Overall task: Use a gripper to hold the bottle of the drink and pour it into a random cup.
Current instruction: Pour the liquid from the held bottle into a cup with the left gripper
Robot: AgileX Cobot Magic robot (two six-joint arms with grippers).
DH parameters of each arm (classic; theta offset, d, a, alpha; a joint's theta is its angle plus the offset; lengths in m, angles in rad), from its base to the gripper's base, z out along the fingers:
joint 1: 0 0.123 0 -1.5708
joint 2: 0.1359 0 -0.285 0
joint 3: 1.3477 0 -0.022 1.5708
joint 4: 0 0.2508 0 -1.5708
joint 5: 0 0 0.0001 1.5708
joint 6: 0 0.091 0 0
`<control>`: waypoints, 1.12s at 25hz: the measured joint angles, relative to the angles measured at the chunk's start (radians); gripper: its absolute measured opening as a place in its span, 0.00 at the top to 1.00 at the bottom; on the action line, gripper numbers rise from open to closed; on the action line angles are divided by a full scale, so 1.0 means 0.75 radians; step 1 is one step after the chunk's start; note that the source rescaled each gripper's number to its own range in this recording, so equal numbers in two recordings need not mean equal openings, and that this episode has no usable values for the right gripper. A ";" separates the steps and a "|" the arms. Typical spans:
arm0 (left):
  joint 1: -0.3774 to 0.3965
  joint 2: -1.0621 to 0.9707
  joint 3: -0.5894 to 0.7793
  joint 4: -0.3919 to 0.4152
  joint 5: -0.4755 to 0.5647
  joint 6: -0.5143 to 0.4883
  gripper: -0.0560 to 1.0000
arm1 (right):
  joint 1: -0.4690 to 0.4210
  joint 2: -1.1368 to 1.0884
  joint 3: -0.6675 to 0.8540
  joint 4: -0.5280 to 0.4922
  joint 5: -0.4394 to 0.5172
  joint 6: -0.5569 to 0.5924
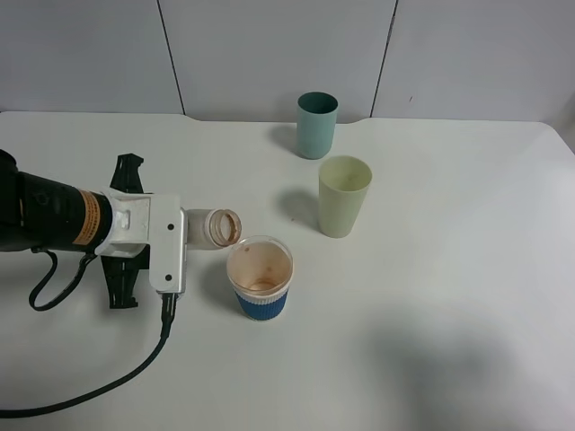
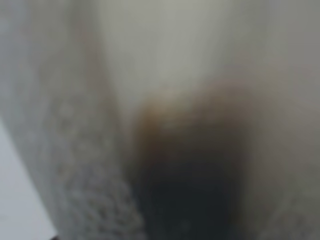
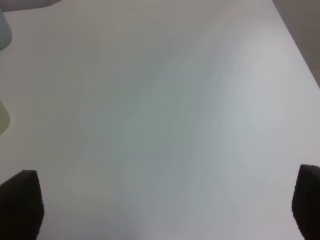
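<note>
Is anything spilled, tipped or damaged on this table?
No spill shows on the white table. The small translucent plastic bottle lies sideways in the left gripper, mouth by the rim of the blue-sleeved paper cup, which is brown-stained inside.

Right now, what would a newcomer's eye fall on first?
The left gripper reaches in from the left, holding the bottle tipped on its side. The bottle's open mouth is just by the rim of the stained blue cup. Behind and to the right stand a pale green cup and, farther back, a teal cup.

Three cups were counted on the desk (image 1: 449, 359): one blue-sleeved cup (image 1: 260, 280), one pale green cup (image 1: 344, 196), one teal cup (image 1: 316, 125). One bottle (image 1: 216, 228) was recorded.
</note>
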 joint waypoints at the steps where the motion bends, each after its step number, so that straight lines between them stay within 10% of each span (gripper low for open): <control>1: 0.000 0.000 -0.004 0.006 0.004 0.000 0.95 | 0.000 0.000 0.000 0.000 0.000 0.000; 28: -0.153 0.000 -0.093 0.127 0.286 -0.058 0.95 | 0.000 0.000 0.000 0.000 0.000 0.000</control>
